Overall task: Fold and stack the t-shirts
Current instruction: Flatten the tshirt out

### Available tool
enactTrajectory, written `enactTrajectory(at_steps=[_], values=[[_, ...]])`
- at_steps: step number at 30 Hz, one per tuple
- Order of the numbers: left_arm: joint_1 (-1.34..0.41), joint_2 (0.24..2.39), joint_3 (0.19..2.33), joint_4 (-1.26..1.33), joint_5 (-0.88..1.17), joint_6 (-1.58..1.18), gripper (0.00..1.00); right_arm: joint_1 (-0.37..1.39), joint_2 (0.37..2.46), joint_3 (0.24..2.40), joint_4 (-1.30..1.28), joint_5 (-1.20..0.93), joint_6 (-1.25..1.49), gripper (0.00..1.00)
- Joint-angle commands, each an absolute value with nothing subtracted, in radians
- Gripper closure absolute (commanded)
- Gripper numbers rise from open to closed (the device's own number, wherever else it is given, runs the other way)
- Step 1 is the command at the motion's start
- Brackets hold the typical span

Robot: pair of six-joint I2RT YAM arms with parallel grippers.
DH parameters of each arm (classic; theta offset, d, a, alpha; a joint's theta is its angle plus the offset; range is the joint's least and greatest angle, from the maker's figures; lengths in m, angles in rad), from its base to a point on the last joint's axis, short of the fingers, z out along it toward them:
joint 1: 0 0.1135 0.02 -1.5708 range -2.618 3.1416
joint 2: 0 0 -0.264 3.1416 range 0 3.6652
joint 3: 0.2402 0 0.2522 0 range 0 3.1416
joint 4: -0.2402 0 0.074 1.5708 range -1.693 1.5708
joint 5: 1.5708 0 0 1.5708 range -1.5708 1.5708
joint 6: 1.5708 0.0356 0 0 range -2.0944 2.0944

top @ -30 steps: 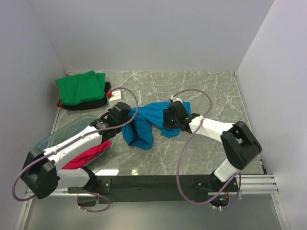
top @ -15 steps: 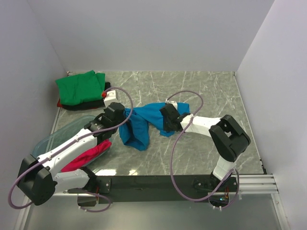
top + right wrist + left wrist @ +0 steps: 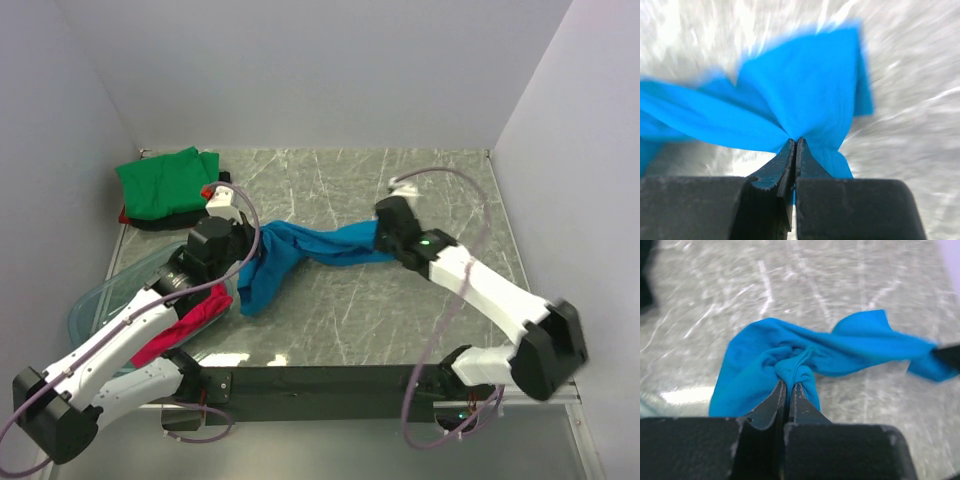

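Observation:
A bright blue t-shirt (image 3: 310, 248) hangs stretched between both grippers above the middle of the marble table. My left gripper (image 3: 252, 252) is shut on its left end, where bunched cloth (image 3: 790, 367) is pinched between the jaws (image 3: 788, 385). My right gripper (image 3: 378, 238) is shut on its right end, with a fold of blue cloth (image 3: 805, 95) fanning out from the jaws (image 3: 795, 142). A green t-shirt (image 3: 167, 181) lies folded on a black one (image 3: 185, 216) at the back left. A magenta-red t-shirt (image 3: 180, 325) lies in the clear bin under my left arm.
The clear plastic bin (image 3: 95, 305) sits at the near left, partly covered by my left arm. Grey walls close the table on three sides. A black rail (image 3: 320, 385) runs along the near edge.
My right gripper has shut on the blue t-shirt and pulled its end to the right. The left gripper has risen, and the shirt now stretches out between them.

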State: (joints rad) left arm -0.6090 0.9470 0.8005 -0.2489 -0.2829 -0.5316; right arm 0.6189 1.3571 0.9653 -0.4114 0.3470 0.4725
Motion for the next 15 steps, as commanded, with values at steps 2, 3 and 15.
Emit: enactTrajectory(at_steps=[2, 3, 15], values=[[-0.6, 0.9, 0.813, -0.155, -0.173, -0.448, 0.98, 0.508, 1.146, 1.002, -0.515, 0.45, 0.417, 1.0], [-0.597, 0.907, 0.804, -0.15, -0.182, -0.451, 0.96, 0.476, 1.12, 0.993, -0.506, 0.437, 0.41, 1.0], [-0.535, 1.184, 0.855, -0.173, -0.267, -0.495, 0.3, 0.265, 1.186, 0.917, -0.397, 0.339, 0.368, 1.0]])
